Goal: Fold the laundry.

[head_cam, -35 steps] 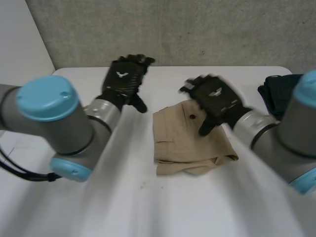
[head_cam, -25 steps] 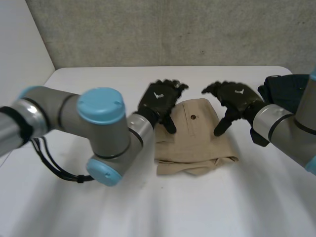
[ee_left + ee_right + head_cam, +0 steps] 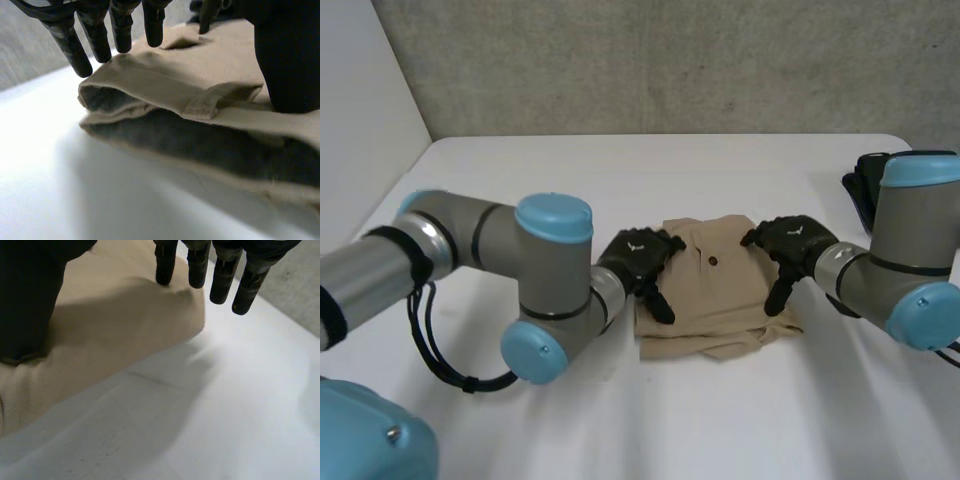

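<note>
Starting at the left hand (image 3: 638,256): opened out, nothing gripped, just straight fingers (image 3: 70,47) tipped down onto the top layer of the folded tan garment (image 3: 715,295), thumb planted on the cloth beside them. Garment lying between the two hands on the white tabletop (image 3: 620,420), layered edge right under the left fingertips. Over at the right hand (image 3: 790,242): same deal, loose and open, a couple of fingertips (image 3: 165,265) touching the cloth's corner, the rest hanging past it over bare tabletop, thumb pressing the fabric. Beyond the right arm, a dark pile of clothes (image 3: 865,185).
</note>
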Motion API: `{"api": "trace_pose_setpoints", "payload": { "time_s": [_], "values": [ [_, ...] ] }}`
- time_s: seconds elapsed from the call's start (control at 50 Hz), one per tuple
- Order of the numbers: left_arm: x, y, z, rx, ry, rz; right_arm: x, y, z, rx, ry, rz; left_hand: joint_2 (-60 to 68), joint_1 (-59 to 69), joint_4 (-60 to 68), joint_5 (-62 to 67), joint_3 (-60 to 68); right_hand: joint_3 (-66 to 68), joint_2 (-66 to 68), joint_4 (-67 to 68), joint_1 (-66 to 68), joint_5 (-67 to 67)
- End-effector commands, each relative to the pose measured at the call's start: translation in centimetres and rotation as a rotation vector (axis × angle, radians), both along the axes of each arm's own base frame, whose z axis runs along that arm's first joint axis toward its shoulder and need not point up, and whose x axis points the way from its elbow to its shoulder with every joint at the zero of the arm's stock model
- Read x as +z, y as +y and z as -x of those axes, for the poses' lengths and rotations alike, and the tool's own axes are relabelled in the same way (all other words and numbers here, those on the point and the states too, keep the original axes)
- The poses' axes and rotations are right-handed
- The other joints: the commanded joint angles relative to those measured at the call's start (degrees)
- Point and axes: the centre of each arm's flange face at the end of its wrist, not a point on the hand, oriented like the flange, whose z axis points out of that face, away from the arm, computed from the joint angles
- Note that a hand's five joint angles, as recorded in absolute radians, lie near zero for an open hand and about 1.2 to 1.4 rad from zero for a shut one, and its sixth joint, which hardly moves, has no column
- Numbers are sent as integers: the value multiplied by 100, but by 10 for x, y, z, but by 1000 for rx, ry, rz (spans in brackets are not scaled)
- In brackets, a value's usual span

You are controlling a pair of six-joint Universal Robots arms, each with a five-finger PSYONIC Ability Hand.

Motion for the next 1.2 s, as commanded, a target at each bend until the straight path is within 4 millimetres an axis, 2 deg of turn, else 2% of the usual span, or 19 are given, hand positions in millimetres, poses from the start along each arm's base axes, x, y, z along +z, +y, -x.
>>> {"api": "trace_pose_setpoints", "payload": {
  "time_s": [0.02,0.08,0.1,0.14,0.16,0.26,0.38,0.46,0.56,0.76,0.92,0.94,1.06,1.2],
  "values": [
    [70,1,-7,5,96,103,32,12,6,-15,-46,99,-83,-1,-57,-204,-69,-170,-251,-334,64,-391],
    [94,2,-13,13,126,143,55,20,10,-29,-81,200,-83,-1,-57,-204,-69,-170,-251,-334,64,-391],
    [110,4,-17,20,145,166,61,24,11,-32,-86,221,-83,-1,-57,-204,-69,-170,-251,-334,64,-391],
    [124,7,-21,18,163,188,68,33,14,-32,-94,244,-66,16,-40,-187,-52,-170,-251,-334,64,-391],
    [137,12,-24,2,181,202,69,42,16,-29,-96,248,-33,49,-6,-154,-18,-170,-251,-334,64,-391],
    [159,33,-34,-83,191,161,55,65,19,-10,-88,192,18,100,44,-103,32,-170,-251,-334,64,-391],
    [161,42,-50,-115,163,82,31,88,17,43,-97,175,18,100,44,-103,32,-170,-251,-334,64,-391],
    [161,48,-55,-115,158,67,16,95,12,76,-101,180,-33,49,-6,-154,-18,-170,-251,-334,64,-391],
    [159,53,-58,-118,150,55,-4,100,1,118,-92,165,-49,33,-23,-170,-35,-170,-251,-334,64,-391],
    [159,57,-60,-116,153,50,-27,95,-10,150,-81,144,-100,-18,-73,-221,-85,-170,-251,-334,64,-391],
    [156,57,-61,-115,152,48,-36,86,-14,164,-49,184,-117,-35,-90,-238,-102,930,849,765,1163,708],
    [156,57,-61,-114,154,49,-36,83,-15,167,-45,200,-133,-52,-107,-255,-119,1532,1451,1367,1765,1310],
    [155,56,-60,-113,159,57,-36,72,-18,164,-57,258,-150,-69,-124,-272,-136,2865,2784,2700,3098,2643],
    [154,57,-61,-113,158,56,-31,57,-23,154,-74,303,-150,-69,-124,-272,-136,5303,5222,5138,5537,5082]
  ]
}}
